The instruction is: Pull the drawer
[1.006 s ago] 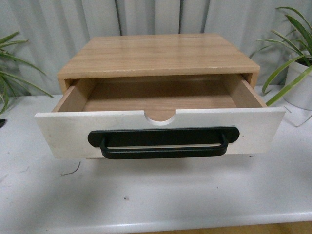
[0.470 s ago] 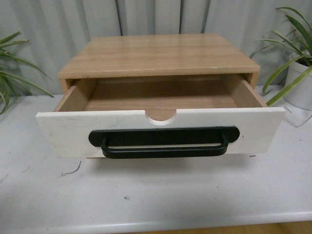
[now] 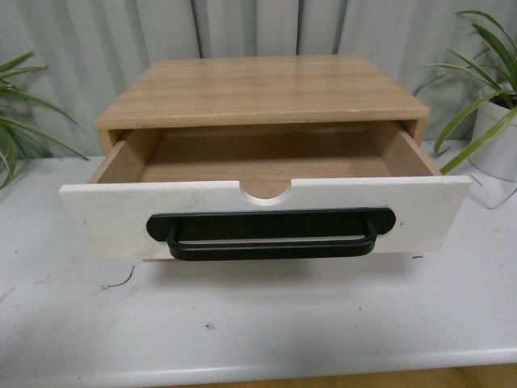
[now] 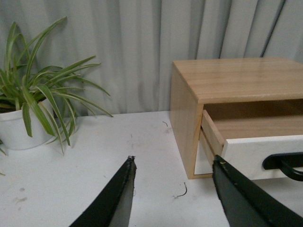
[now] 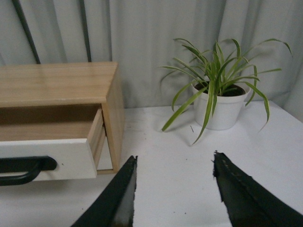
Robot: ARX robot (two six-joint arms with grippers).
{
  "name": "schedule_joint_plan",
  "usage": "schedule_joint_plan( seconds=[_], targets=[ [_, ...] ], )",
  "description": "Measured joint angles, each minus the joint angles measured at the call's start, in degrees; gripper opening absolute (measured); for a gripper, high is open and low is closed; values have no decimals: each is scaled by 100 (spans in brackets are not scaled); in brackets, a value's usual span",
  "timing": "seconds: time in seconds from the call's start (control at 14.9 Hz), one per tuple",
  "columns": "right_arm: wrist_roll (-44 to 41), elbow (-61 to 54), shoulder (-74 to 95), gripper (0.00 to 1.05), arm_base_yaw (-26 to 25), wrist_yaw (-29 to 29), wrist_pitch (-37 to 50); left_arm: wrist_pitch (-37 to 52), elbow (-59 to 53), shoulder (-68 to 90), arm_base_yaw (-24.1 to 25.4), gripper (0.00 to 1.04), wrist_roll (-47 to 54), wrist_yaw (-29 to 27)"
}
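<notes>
The drawer (image 3: 105,218) stands pulled out of its wooden cabinet (image 3: 258,89), its inside bare. Its white front carries a long black bar handle (image 3: 271,234) and a half-round notch (image 3: 266,191) in the top edge. Neither arm shows in the front view. My left gripper (image 4: 173,163) is open over the table, to the left of the cabinet (image 4: 227,78), holding nothing; the drawer front (image 4: 251,153) lies just beyond one finger. My right gripper (image 5: 174,161) is open and holds nothing, off to the right of the drawer front (image 5: 71,158).
A white table (image 3: 258,323) carries the cabinet. Potted plants stand at both sides: one at the left (image 4: 28,109), one at the right (image 5: 218,94). A grey curtain hangs behind. A small dark thread (image 3: 121,283) lies on the table.
The drawer front has shifted very slightly; otherwise nothing has visibly changed in the front view.
</notes>
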Motion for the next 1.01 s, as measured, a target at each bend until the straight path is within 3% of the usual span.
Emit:
schedule_joint_plan(
  seconds=[0.27, 0.34, 0.4, 0.47, 1.01],
  targets=[
    [0, -293, -229, 7, -4, -2, 81, -116, -232, -348, -909, 7, 2, -944],
    [4, -361, -264, 2, -4, -2, 83, -140, -264, -415, -1097, 2, 20, -1158],
    [7, -424, -308, 2, -4, -4, 87, -192, -308, -492, -1617, 2, 20, -1759],
    [4, -459, -313, 2, -4, -4, 98, -190, -332, -525, -1996, 2, 37, -1899],
    [22, -745, -632, 2, -4, -17, 127, -173, -551, -721, -1954, 2, 59, -2024]
  ],
)
